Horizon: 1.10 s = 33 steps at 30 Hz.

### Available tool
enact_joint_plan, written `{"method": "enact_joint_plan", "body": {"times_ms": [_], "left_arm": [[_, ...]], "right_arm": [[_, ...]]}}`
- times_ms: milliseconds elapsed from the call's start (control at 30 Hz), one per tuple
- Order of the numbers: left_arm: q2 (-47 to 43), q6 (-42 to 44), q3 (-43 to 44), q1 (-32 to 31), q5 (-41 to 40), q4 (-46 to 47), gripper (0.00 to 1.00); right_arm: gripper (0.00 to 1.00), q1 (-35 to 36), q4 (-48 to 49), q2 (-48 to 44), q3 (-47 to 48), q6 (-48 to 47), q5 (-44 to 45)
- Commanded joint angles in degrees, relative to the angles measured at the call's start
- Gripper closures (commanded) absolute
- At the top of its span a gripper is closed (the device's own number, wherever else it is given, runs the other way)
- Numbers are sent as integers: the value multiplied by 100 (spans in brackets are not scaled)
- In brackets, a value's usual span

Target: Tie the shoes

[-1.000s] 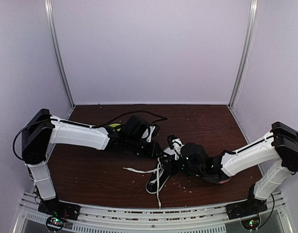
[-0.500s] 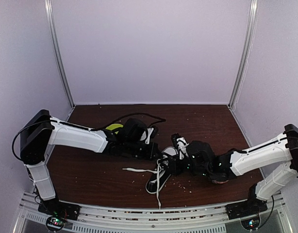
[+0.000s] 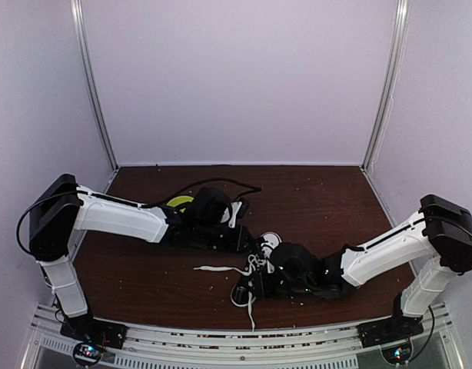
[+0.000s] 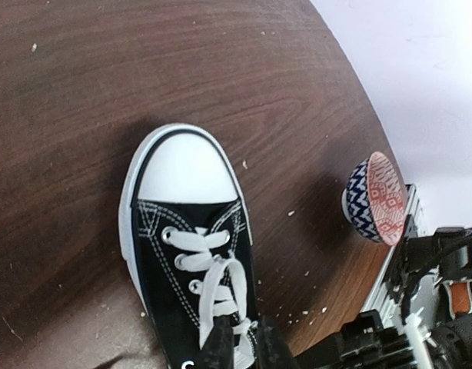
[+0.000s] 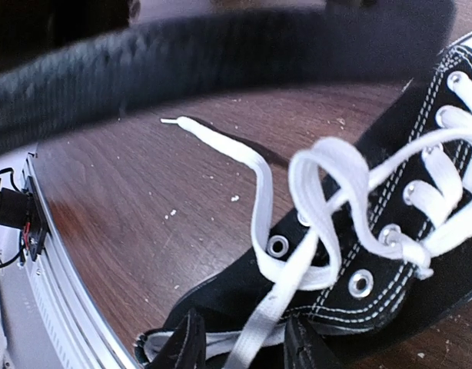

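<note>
The shoe is a black sneaker (image 4: 163, 261) with a white toe cap (image 4: 182, 173) and white laces (image 4: 221, 284), lying on the brown table. In the top view it (image 3: 242, 292) sits between the two arms. My left gripper (image 4: 244, 350) is over the upper eyelets, its fingers close together with a strand of lace between them. My right gripper (image 5: 244, 346) hovers at the shoe's collar (image 5: 244, 300) with its fingers well apart. A lace (image 5: 267, 323) runs loosely through that gap. One lace end (image 5: 221, 142) trails across the table.
A blue, white and orange patterned bowl (image 4: 374, 200) stands to the right of the shoe near the table's front edge. A yellow-green object (image 3: 178, 202) and a black cable (image 3: 221, 183) lie behind the left arm. Pale crumbs (image 4: 297, 311) dot the wood.
The right arm has swung down and left, bringing its gripper from beside the toe to the heel end of the shoe. Its fingers have come apart. The left arm has barely moved.
</note>
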Motion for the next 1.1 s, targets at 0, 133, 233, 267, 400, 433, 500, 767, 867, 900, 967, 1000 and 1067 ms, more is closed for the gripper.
{"method": "enact_joint_plan", "body": {"times_ms": [0,133,233,267,400,433,500,767,867,900,967,1000,1067], "left_arm": [[-279,70,-155,5,-32,142,72],[-286,141,-215,0,-21,44,62],[-303,145,-299,-17,10,56,57],[-304,145,-324,-25,11,56,55],[-279,96,-426,-26,93,133,52],[-266,91,-425,-33,133,163,52],[-231,82,-421,-56,187,182,51],[-108,15,-458,-121,321,305,55],[-49,-18,-447,-137,391,350,55],[-27,-23,-443,-148,409,363,56],[21,-50,-442,-154,435,395,61],[40,-65,-446,-158,459,417,66],[66,-104,-459,-158,513,487,77]], "right_arm": [[65,29,-206,95,183,172,-52],[77,30,-288,24,140,228,57],[89,32,-275,-40,56,276,117],[92,34,-272,-45,27,289,131],[99,32,-272,-113,-18,318,158],[100,29,-272,-142,-31,321,174],[100,34,-268,-215,-87,341,214],[100,31,-227,-255,-168,393,250],[100,37,-237,-256,-168,384,257],[100,30,-243,-253,-159,384,265],[100,32,-254,-252,-151,381,274],[100,29,-263,-256,-149,388,275],[100,35,-287,-279,-164,384,293]]}}
